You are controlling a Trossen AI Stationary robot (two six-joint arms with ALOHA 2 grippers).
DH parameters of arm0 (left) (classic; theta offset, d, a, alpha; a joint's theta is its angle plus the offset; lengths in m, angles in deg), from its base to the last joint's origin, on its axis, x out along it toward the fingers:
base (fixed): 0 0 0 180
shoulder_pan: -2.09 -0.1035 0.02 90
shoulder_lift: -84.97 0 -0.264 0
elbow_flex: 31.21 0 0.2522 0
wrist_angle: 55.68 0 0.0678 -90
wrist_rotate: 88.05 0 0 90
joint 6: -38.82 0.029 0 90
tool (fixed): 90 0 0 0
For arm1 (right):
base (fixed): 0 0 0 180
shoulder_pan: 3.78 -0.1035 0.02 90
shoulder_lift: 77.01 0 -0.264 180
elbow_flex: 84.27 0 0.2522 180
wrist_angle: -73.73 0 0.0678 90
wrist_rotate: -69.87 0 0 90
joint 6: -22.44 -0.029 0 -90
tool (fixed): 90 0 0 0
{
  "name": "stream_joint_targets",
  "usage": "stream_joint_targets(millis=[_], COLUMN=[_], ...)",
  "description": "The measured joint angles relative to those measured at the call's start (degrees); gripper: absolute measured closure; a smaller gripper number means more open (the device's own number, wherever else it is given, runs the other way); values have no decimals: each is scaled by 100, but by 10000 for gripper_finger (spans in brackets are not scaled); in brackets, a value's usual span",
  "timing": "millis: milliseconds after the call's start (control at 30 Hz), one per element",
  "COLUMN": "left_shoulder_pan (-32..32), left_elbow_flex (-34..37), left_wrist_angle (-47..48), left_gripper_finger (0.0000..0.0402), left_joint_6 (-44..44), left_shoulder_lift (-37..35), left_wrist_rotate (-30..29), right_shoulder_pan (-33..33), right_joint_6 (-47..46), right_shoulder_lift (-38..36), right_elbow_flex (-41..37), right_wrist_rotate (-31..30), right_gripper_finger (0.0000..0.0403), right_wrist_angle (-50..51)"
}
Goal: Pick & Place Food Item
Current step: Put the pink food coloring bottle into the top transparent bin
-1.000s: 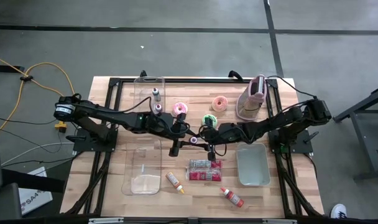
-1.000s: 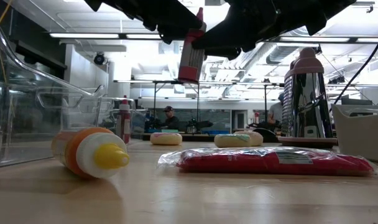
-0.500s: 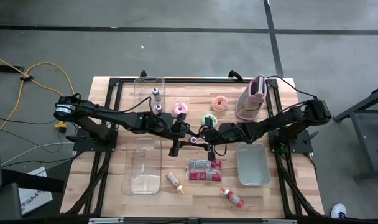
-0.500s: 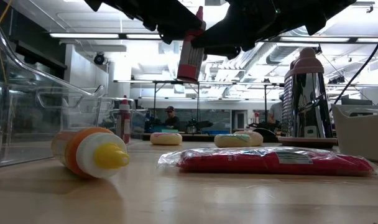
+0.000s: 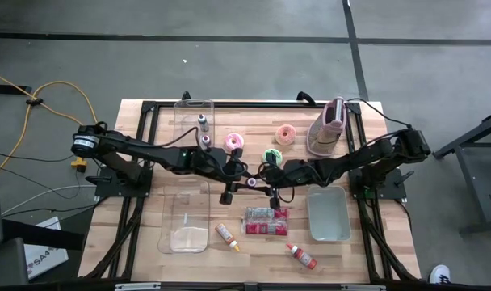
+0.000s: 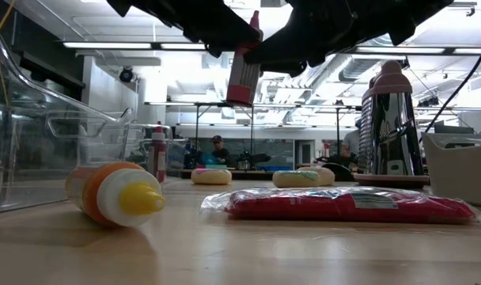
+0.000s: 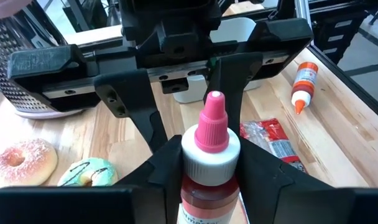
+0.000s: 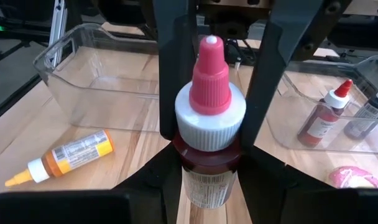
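Observation:
A small bottle of red liquid (image 6: 243, 75) with a white collar and pink nozzle hangs upright above the table's middle. Both grippers are shut on it. My left gripper (image 5: 239, 179) reaches in from the table's left and my right gripper (image 5: 262, 184) from the right, so they face each other. The left wrist view shows the bottle (image 7: 209, 168) between my left fingers, with the right gripper's fingers behind it. The right wrist view shows the bottle (image 8: 209, 155) the same way from the other side. My left gripper pinches the bottle at its white collar and shoulder (image 7: 188, 163) between its two fingers. The fingers come nearly level from the table's left, slanting a little down. The bottle stands upright, nozzle up, lifted clear of the table. My right gripper pinches the bottle's shoulder just below the white collar (image 8: 188, 163) between its two fingers. They come nearly level from the table's right, slanting a little down. The bottle's body hangs below the fingers, clear of the table.
Below lie a red packet (image 5: 266, 221), an orange bottle (image 5: 227, 236) and another bottle (image 5: 300, 256). Clear bins (image 5: 188, 217) (image 5: 194, 121) stand on the left and a grey tray (image 5: 328, 214) on the right. Three donuts (image 5: 270, 155) and a grater (image 5: 330, 128) sit farther back.
My left gripper's fingers have closed in on the bottle's top; both arms have stayed where they were. The bottle still hangs upright in the same spot.

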Motion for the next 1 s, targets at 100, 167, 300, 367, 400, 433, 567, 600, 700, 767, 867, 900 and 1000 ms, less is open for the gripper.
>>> stream_joint_targets(millis=[100,167,300,367,400,433,567,600,700,767,867,900,1000], left_shoulder_pan=[0,0,0,0,0,0,0,0,0,0,0,-2,-2], left_elbow_flex=[0,0,0,0,2,1,0,1,1,1,2,2,0], left_wrist_angle=[-15,-21,-55,-55,-57,-57,-57,-57,-56,-56,-67,-72,-68], left_gripper_finger=[286,279,279,284,286,287,288,288,288,288,288,288,288], left_joint_6=[0,2,44,31,20,18,17,15,15,15,13,13,11], left_shoulder_lift=[0,0,0,4,4,4,4,4,4,4,4,4,4], left_wrist_rotate=[-2,-4,-2,-4,-4,-4,-4,-4,-4,-4,-11,-13,-15], right_shoulder_pan=[0,0,0,0,0,0,0,0,0,0,0,0,-4], right_joint_6=[-2,0,0,0,0,0,0,0,-2,-2,-2,-2,-2], right_shoulder_lift=[0,0,-2,-2,-2,-2,-2,-2,-2,-2,-2,-2,-2], right_elbow_flex=[0,0,0,0,0,0,0,0,0,0,1,2,2], right_wrist_rotate=[0,2,-7,-4,-2,0,-4,-4,-2,-2,0,0,0], right_gripper_finger=[273,273,273,273,273,273,273,273,266,257,240,234,219], right_wrist_angle=[8,11,23,35,33,33,35,34,35,35,25,22,27])
